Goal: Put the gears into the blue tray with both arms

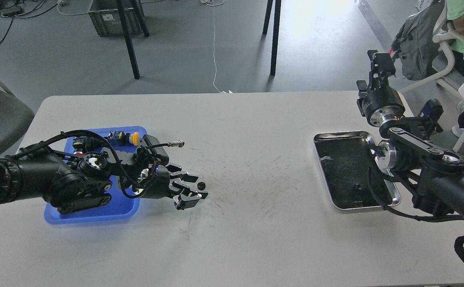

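Note:
A tiny black gear [201,185] lies on the white table just right of the blue tray [96,211]. My left gripper [199,187] reaches out over the tray's right rim and stands open. The gear shows in the gap between its fingertips and seems to touch neither finger. My left arm hides much of the tray's inside. My right gripper [380,65] is raised past the table's far right corner, its two fingers wide open. A small dark bit [357,186] sits in the steel tray [320,139]; I cannot tell whether it is a gear.
Push-button switches lie at the blue tray's far end, one with a yellow cap [135,138]. My right arm's elbow overhangs the steel tray's right side. A seated person and a chair are beyond the table's right edge. A grey chair stands at the left.

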Available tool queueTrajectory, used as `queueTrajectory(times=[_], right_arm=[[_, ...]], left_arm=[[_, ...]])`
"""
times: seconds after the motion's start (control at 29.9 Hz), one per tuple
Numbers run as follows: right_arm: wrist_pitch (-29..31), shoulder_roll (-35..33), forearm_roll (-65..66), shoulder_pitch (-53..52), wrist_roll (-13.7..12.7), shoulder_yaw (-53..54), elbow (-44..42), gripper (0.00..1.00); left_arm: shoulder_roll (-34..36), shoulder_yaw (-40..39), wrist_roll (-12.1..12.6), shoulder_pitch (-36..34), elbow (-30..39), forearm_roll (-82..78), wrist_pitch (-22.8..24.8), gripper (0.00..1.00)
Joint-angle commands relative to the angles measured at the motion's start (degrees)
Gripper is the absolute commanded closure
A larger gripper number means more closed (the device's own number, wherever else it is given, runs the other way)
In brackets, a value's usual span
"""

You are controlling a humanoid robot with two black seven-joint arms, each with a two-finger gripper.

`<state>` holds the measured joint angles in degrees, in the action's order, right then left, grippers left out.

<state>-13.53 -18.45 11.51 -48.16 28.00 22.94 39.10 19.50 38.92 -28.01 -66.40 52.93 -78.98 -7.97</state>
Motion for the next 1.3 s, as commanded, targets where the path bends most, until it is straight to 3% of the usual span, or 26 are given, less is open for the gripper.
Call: queueTrajectory(times=[0.0,0.17,0.53,0.7,1.27], right_arm=[[0.0,0.0,0.0,0.0,0.0,-0.1,0.0,0.03],[0.0,0.0,0.1,0.0,0.0,-0.1,-0.1,0.03],[0.0,0.0,0.2,0.3,0.0,-0.1,-0.1,0.03],[0.0,0.0,0.4,0.3,0.0,-0.2,-0.2,0.03],[0.0,-0.1,0.5,0.1,0.0,-0.2,-0.4,0.03]], left_arm=[[-0.1,0.0,0.0,0.2,-0.3,0.0,0.1,0.56],[-0.1,0.0,0.0,0.8,-0.6,-0.2,0.1,0.65],[0.0,-0.1,0.0,0.9,-2.0,-0.9,-0.2,0.7],[0.1,-0.7,0.0,0.8,-2.0,-0.8,-1.0,0.78],[0.6,-5.3,0.0,-3.2,-0.6,0.6,-0.8,0.87]])
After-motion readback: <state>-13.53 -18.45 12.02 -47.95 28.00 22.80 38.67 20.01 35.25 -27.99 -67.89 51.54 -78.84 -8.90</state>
